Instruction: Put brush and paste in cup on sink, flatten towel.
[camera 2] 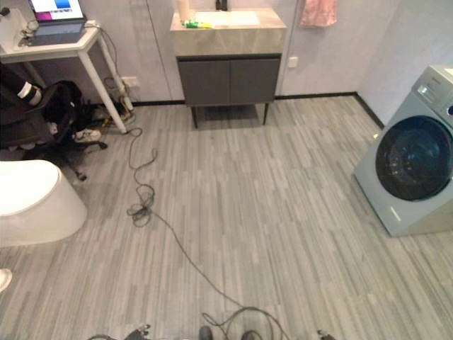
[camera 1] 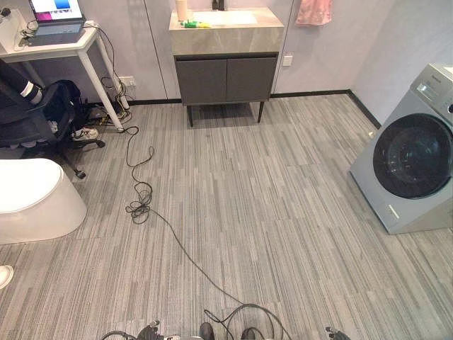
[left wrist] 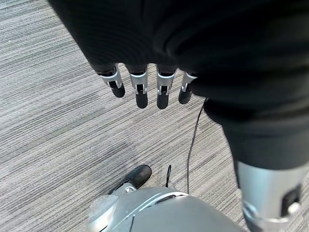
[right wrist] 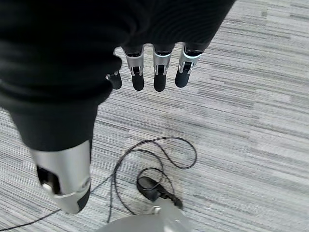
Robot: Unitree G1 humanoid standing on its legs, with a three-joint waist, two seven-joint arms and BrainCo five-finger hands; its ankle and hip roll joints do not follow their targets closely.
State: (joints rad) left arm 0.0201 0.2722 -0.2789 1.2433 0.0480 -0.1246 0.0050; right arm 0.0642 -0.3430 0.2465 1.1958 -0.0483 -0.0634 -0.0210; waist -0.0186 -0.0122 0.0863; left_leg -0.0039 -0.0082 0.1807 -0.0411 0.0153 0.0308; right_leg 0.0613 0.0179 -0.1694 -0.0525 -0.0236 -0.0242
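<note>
At the top centre of the head views stands the sink (camera 1: 226, 30), well across the floor (camera 1: 269, 212) from the robot, with the cup (camera 1: 182, 10) at its left rear, small green-and-yellow items, probably the brush and paste (camera 1: 192, 24), just beside it, and the pink towel (camera 1: 313, 11) hanging on the wall to its right. Both the left hand (left wrist: 145, 87) and right hand (right wrist: 154, 72) hang over bare floor with fingers straight and empty, likely because nothing is within reach yet.
</note>
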